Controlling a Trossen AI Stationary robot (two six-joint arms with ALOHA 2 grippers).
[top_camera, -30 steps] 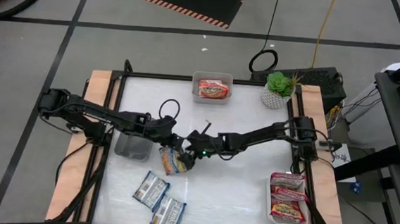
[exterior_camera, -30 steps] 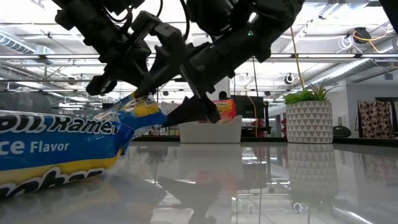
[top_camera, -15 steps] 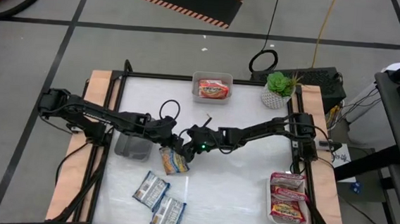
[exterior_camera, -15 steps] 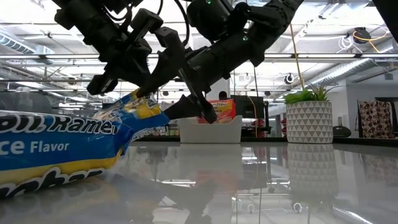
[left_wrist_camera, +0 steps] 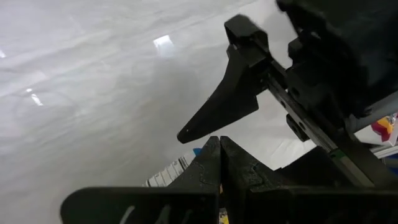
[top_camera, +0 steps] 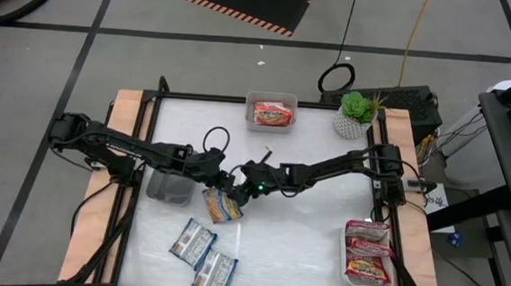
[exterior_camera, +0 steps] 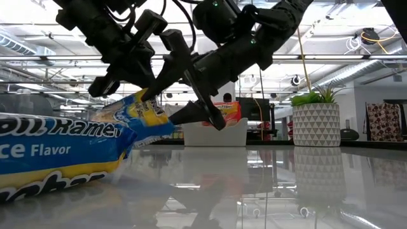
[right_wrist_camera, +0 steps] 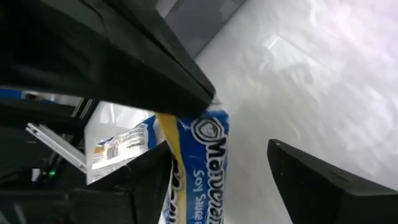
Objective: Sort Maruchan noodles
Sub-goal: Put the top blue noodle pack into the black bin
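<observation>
Near the glossy white table's (top_camera: 302, 245) middle, the left gripper (top_camera: 220, 178) is pinching a crinkly blue-and-yellow noodle packet (top_camera: 221, 204) with fingers together, while the right gripper (top_camera: 237, 183) is straddling its top edge, dark tapered fingers apart.

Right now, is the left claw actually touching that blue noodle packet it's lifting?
Touching. In the low view the left gripper pinches the top edge of the blue packet, its shut fingers on the wrapper, with no gap.

- The near blue packet (exterior_camera: 57, 156) is cut off by the low view's edge.
- The labels on the packets in the right tray (top_camera: 389, 277) are too small to read.
</observation>
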